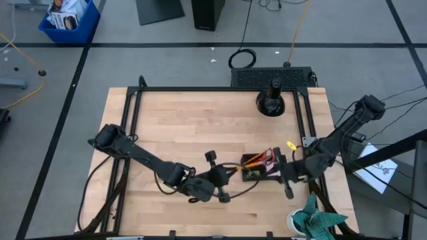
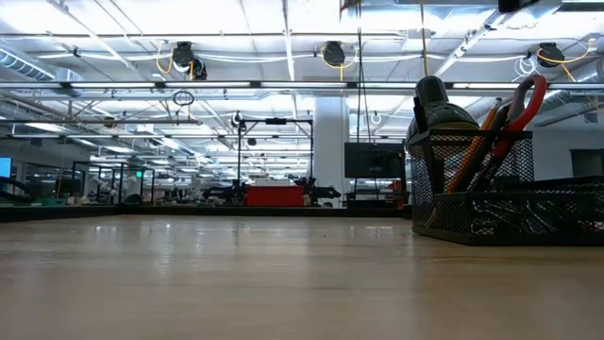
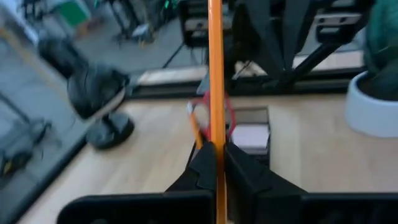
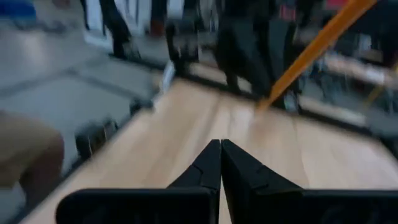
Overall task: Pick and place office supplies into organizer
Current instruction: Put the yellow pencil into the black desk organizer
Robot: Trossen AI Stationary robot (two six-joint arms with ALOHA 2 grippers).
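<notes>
The organizer (image 1: 261, 168) is a black mesh tray near the table's right side; in the low view the organizer (image 2: 510, 194) holds red-handled scissors (image 2: 528, 94) and orange pencils (image 2: 469, 156). My left gripper (image 1: 230, 175) is just left of it, shut on an orange pencil (image 3: 215, 74). Ahead of it in the left wrist view are the scissors (image 3: 210, 113) and a pink sticky-note pad (image 3: 252, 135) in the tray. A small yellow tag is on my right arm's cable. My right gripper (image 4: 221, 155) is shut and empty, at the tray's right side (image 1: 280, 175). My left gripper pinches the orange pencil (image 3: 216, 152) between its two fingers. The pencil lies along the fingers and sticks out far past their tips, toward the organizer. The fingers come level from the table's left. The pencil's near end is hidden between the fingers.
A round black domed object (image 1: 271, 101) stands at the table's far right. A teal paper plant in a white cup (image 1: 313, 220) stands at the near right corner, close to the right arm. Bare wood stretches across the table's left and middle (image 1: 193, 127).
</notes>
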